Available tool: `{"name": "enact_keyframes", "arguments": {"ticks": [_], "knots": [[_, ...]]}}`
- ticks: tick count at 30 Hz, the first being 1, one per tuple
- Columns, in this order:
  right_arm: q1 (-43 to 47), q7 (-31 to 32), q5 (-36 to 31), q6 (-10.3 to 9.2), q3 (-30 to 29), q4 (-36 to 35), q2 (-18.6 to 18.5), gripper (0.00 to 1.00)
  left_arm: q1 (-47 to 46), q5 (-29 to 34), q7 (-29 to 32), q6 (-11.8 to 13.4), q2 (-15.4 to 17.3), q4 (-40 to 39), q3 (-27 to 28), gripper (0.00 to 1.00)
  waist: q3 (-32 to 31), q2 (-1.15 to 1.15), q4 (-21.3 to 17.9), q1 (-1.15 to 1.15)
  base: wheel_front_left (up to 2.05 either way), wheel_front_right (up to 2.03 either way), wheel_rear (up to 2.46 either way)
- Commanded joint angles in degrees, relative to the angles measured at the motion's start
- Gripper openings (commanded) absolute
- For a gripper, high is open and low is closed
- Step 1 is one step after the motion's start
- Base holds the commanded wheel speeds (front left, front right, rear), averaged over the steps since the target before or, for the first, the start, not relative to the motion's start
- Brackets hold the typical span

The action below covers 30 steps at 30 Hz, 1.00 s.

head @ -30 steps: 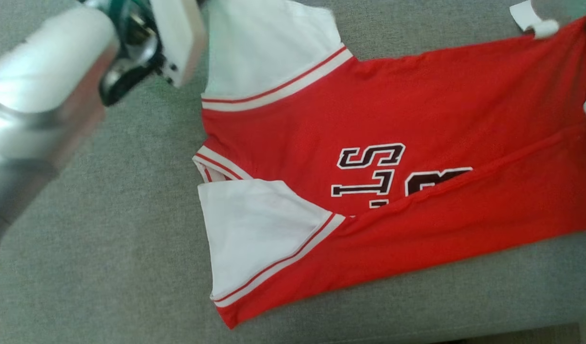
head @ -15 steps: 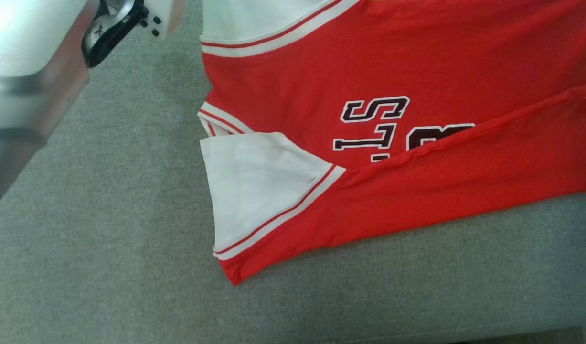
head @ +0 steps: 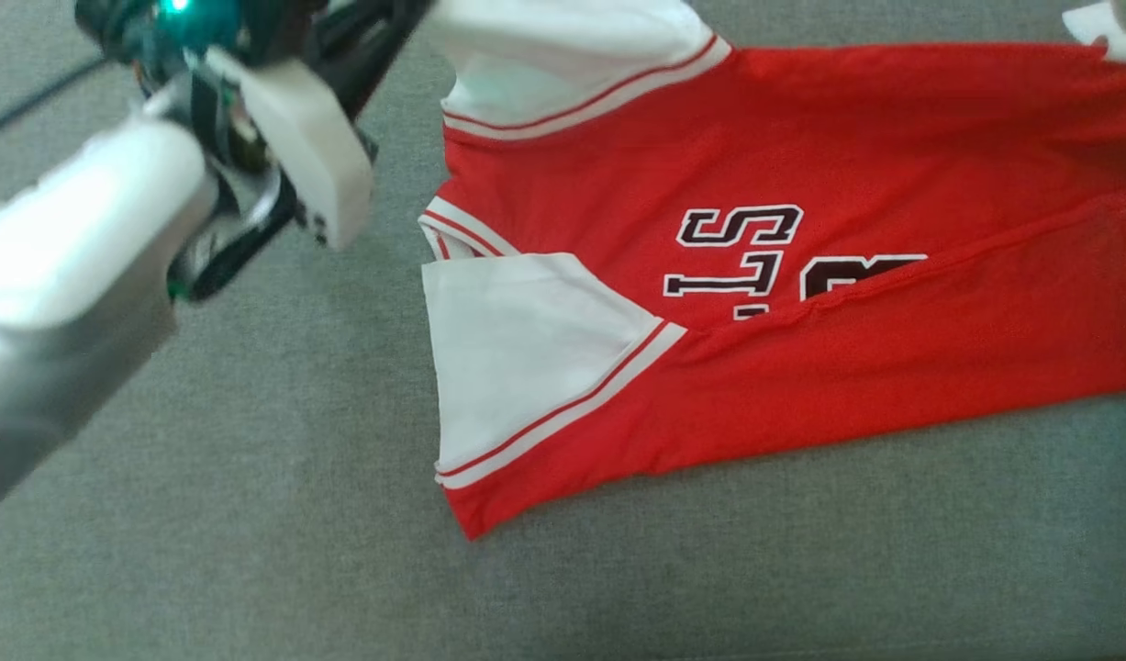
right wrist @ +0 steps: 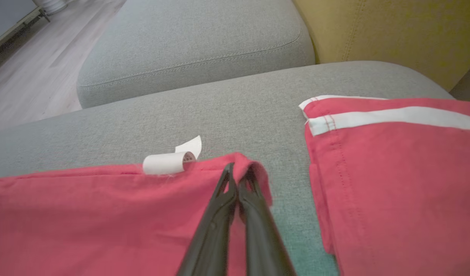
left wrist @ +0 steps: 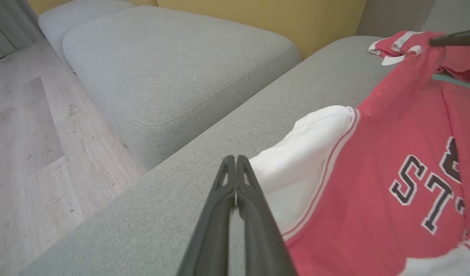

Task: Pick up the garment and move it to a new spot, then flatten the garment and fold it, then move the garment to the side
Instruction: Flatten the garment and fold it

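Note:
The garment [head: 801, 138] is a red jersey with white sleeves and dark lettering, spread on a grey cushion [head: 250, 477], its near long edge folded over the lettering. My left gripper [head: 414, 11] is shut on the far white sleeve [left wrist: 303, 153], which rises off the cushion to the closed fingertips [left wrist: 235, 159]. My right gripper [right wrist: 238, 168] is shut on a corner of the red hem [right wrist: 254, 165], beside a rolled white label [right wrist: 166, 163]. In the left wrist view, a dark finger [left wrist: 453, 38] of the right gripper holds that hem up.
A second red garment with a white stripe [right wrist: 392, 172] lies folded just right of the held hem. Another grey cushion [left wrist: 173, 65] lies across a gap, with a yellow backrest [right wrist: 392, 30] behind. Wood floor [left wrist: 28, 145] borders the cushion's edge.
The head view has shifted between frames. The left arm now reaches further into it, and the far white sleeve is bunched and lifted at the left fingertips.

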Motion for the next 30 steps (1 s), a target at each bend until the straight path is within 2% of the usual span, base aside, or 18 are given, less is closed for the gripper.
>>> {"name": "enact_keyframes", "arguments": {"ticks": [1, 6, 7, 17, 23, 30], "knots": [[1.8, -0.7, 0.6, -0.05, -0.5, -2.4, -2.4, 0.0, -1.0, -0.3, 0.0, 1.2, 3.2, -3.2, 2.4, 0.0, -0.3, 0.0, 0.2, 0.0, 0.0, 0.0, 0.0], [4.9, -0.7, 1.4, -0.05, -1.1, -3.9, -2.7, 0.0, 3.4, -0.9, 1.0, 6.0, 7.8, -13.9, 2.2, 0.0, -0.8, 0.0, 0.5, 0.0, 0.0, 0.0, 0.0], [4.9, -0.7, 1.4, -0.05, -1.1, -3.9, -2.7, 0.0, 3.4, -0.9, 1.0, 6.0, 7.8, -13.9, 2.2, 0.0, -0.8, 0.0, 0.5, 0.0, 0.0, 0.0, 0.0], [11.6, -0.8, 3.5, -0.05, -4.5, -7.2, -4.0, 0.0, 11.6, -1.8, 1.4, 13.7, 14.6, -28.5, 1.1, 0.0, -1.6, 0.0, 1.1, 0.0, 0.0, 0.0, 0.0], [15.5, 0.2, 4.4, -0.05, -5.6, -8.6, -3.8, 0.0, 16.5, -2.2, 1.0, 16.9, 15.9, -33.3, -0.1, 0.0, -2.5, 0.0, 1.4, 0.0, 0.0, 0.0, 0.0], [19.3, 1.3, 4.3, -0.05, -6.4, -9.5, -2.9, 0.0, 23.0, -3.6, -1.1, 18.6, 14.1, -33.2, -1.2, 0.0, -3.1, 0.0, 1.5, 0.0, 0.0, 0.0, 0.0]]}}
